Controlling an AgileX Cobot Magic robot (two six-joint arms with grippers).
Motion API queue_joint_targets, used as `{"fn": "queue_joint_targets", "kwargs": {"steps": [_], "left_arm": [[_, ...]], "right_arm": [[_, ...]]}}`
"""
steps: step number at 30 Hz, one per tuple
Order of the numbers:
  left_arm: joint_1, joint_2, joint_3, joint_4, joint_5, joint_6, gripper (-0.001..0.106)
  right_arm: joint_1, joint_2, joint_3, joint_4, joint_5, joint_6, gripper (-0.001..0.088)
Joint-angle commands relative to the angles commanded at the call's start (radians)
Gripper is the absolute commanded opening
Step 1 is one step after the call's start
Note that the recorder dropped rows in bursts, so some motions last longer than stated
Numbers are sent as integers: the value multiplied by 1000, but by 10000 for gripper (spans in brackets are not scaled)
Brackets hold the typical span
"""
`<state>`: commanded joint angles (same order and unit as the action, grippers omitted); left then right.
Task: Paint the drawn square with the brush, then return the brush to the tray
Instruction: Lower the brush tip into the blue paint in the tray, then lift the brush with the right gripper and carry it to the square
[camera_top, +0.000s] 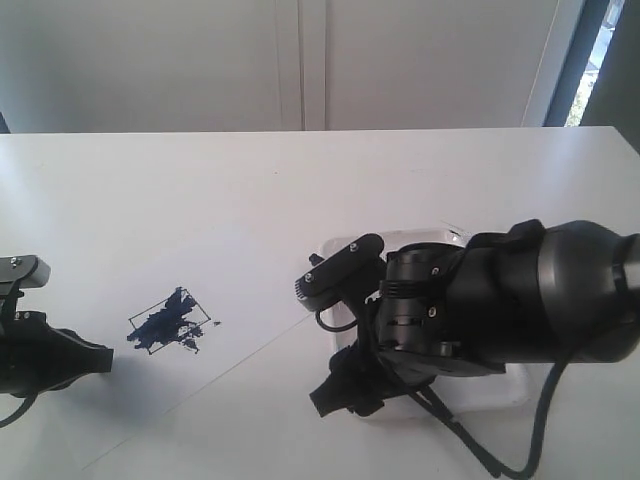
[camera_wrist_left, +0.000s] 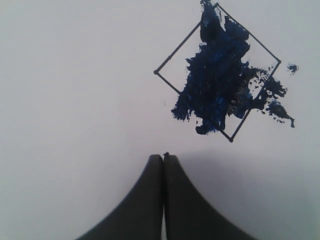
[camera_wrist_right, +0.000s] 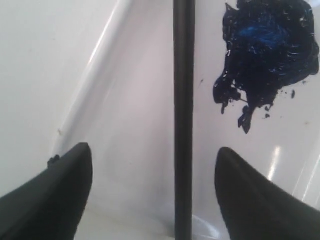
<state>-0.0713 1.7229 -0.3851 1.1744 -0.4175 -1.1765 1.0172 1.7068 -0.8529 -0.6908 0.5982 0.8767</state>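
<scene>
Right gripper (camera_wrist_right: 153, 150) hangs over the tray (camera_wrist_right: 95, 65) with its jaws spread wide and grips nothing. The brush (camera_wrist_right: 183, 100) runs as a straight black handle through the gap between them, clear of both fingers. It appears to lie on the tray's glossy white floor, though the right wrist view does not show contact for certain, and the bristle end is out of sight.

Left gripper (camera_wrist_left: 163, 157) has its jaws pressed together and empty. It sits high over the paper sheet (camera_top: 240, 290), just beside the drawn square (camera_wrist_left: 220, 70).

The square is heavily smeared with dark blue, with some strokes spilling past the pen line and some white left at the corners. The painting step therefore looks done. The step in hand looks like the last one, returning the brush, and it seems close to finished.

The next move would be to close the right gripper around the brush handle. The jaws should close evenly so that neither finger catches the handle and drags or rolls it out of the tray.

Besides the brush, the tray holds one thick blot of dark blue paint (camera_wrist_right: 265, 55) on its floor. The blot lies to one side of the handle and does not touch it, with a few small specks around it. In the exterior view the right arm hides most of the tray, and only bits of its white edge show.
</scene>
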Motion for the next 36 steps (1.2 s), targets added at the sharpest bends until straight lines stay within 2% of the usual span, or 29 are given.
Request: {"fn": "queue_joint_targets", "kwargs": {"steps": [6,17,19,22,26,27,31,33,35,36], "left_arm": [[0,0,4,0,0,0,5],[0,0,4,0,0,4,5],[0,0,4,0,0,4,5],[0,0,4,0,0,4,5],[0,0,4,0,-3,4,5],[0,0,4,0,-4,4,5],[0,0,4,0,-8,6,5],[0,0,4,0,-8,6,5],[0,0,4,0,-8,9,5],[0,0,4,0,-14,9,5]], "right_arm": [[-2,2,32,-54,-12,47,595],[-2,70,55,-159,-28,178,418],[-2,80,55,-159,-30,192,370],[-2,88,59,-155,-40,211,249],[-2,87,70,-156,-50,226,18],[-2,87,72,-156,-50,228,0],[-2,76,72,-158,-56,228,0],[0,28,65,-158,-83,228,0],[0,-32,35,-163,-111,191,0],[0,-66,-7,-146,-94,106,0]]}}
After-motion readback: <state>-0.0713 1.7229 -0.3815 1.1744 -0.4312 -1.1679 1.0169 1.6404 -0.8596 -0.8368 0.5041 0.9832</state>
